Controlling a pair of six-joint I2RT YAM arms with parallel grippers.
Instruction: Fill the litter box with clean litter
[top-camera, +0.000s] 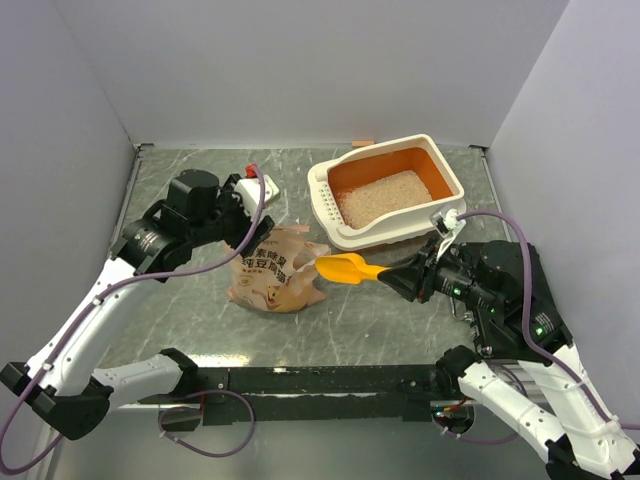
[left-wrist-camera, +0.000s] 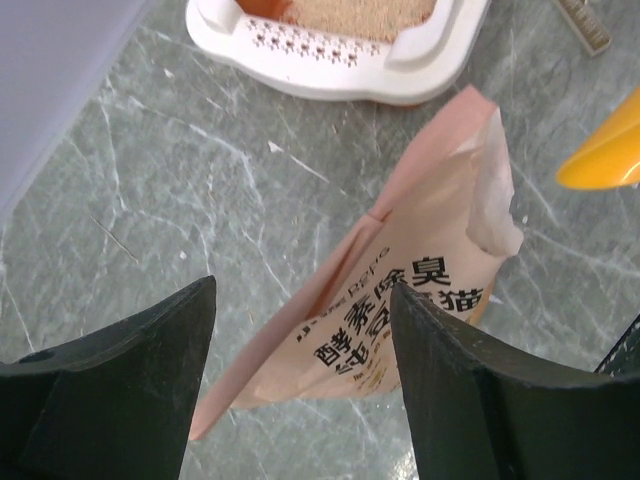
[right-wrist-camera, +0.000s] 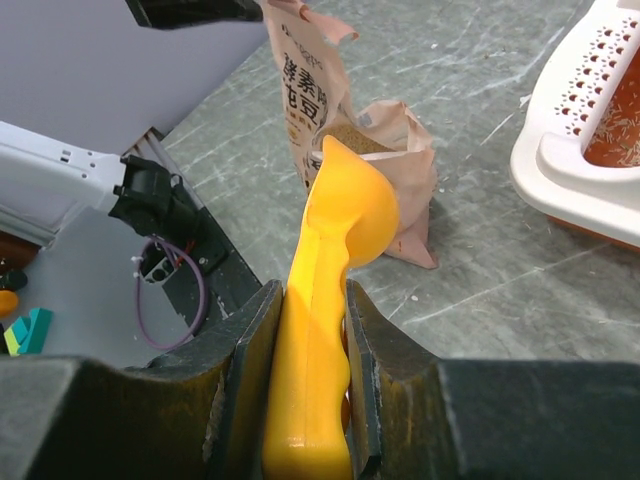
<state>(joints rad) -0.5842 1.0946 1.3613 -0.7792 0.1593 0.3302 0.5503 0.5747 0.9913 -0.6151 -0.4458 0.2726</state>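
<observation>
The litter box (top-camera: 325, 195) stands at the back right, cream-white outside and orange inside, with pale beige clean litter (top-camera: 383, 197) over its floor. My right gripper (top-camera: 392, 277) is shut on the handle of a yellow-orange scoop (top-camera: 345, 267), whose bowl points left at the mouth of the crinkled tan paper bag (top-camera: 275, 272). In the right wrist view the scoop (right-wrist-camera: 345, 210) reaches the bag (right-wrist-camera: 315, 90) and looks empty. My left gripper (top-camera: 248, 232) is open just above the bag's upper left end. In the left wrist view the bag (left-wrist-camera: 400, 290) lies below my open gripper (left-wrist-camera: 300, 370).
The black frame bar (top-camera: 330, 378) runs along the table's near edge. Grey walls close the left, back and right. The litter box's perforated end (left-wrist-camera: 300, 45) is near the bag's far end. A purple cable (right-wrist-camera: 170, 300) hangs below the table edge.
</observation>
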